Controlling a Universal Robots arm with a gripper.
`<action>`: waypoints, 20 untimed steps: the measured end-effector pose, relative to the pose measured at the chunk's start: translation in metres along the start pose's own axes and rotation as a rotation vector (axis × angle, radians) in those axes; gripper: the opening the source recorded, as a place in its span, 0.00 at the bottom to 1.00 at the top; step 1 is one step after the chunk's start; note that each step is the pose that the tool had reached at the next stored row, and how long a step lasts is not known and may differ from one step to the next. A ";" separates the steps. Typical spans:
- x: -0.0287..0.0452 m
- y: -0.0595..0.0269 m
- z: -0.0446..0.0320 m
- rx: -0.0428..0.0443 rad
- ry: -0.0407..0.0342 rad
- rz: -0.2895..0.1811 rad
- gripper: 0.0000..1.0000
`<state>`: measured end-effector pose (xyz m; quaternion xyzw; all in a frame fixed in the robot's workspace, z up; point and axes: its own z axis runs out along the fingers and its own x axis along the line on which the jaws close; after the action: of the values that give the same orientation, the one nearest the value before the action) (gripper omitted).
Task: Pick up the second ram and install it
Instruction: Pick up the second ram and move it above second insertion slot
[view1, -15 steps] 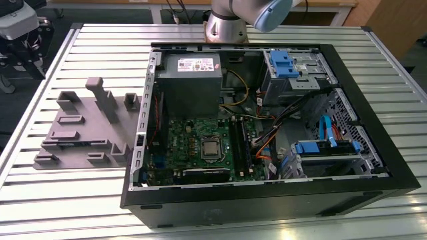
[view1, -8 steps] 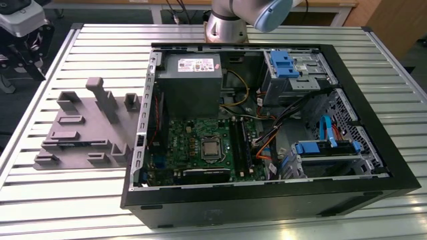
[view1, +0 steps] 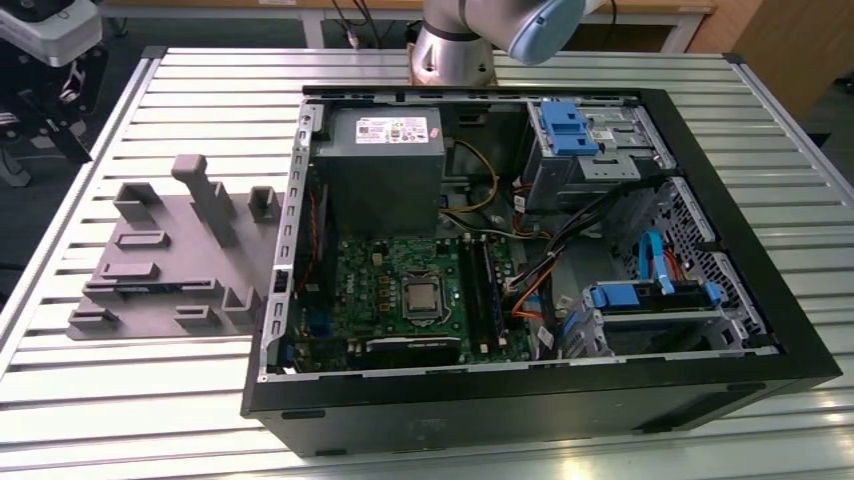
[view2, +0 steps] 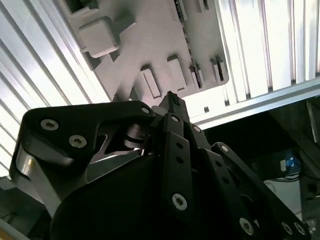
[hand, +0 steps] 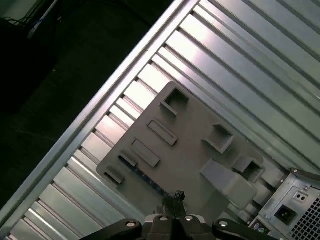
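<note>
One thin, long, dark memory board with a bluish edge, the second ram (hand: 142, 174), is seated edge-up in a slot near the rim of a grey moulded holder plate (hand: 190, 145). The plate is laid on a ribbed aluminium tabletop (hand: 235, 60). One black two-fingered tool (hand: 173, 196) is held above the plate, clenched on nothing, its tips near one end of the second ram. One open black computer case (view1: 534, 400), with a green motherboard (view1: 387, 270) and a grey power-supply box (view1: 378, 170), is placed just beside the plate.
</note>
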<state>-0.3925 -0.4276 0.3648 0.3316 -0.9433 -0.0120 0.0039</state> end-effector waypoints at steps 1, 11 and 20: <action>0.0000 0.0000 0.0001 0.0005 0.0008 -0.016 0.11; 0.0000 0.0000 0.0010 0.0035 0.0075 -0.186 0.11; 0.0000 0.0000 0.0011 0.0037 0.0090 -0.244 0.11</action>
<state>-0.3925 -0.4276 0.3637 0.4439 -0.8960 -0.0091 0.0060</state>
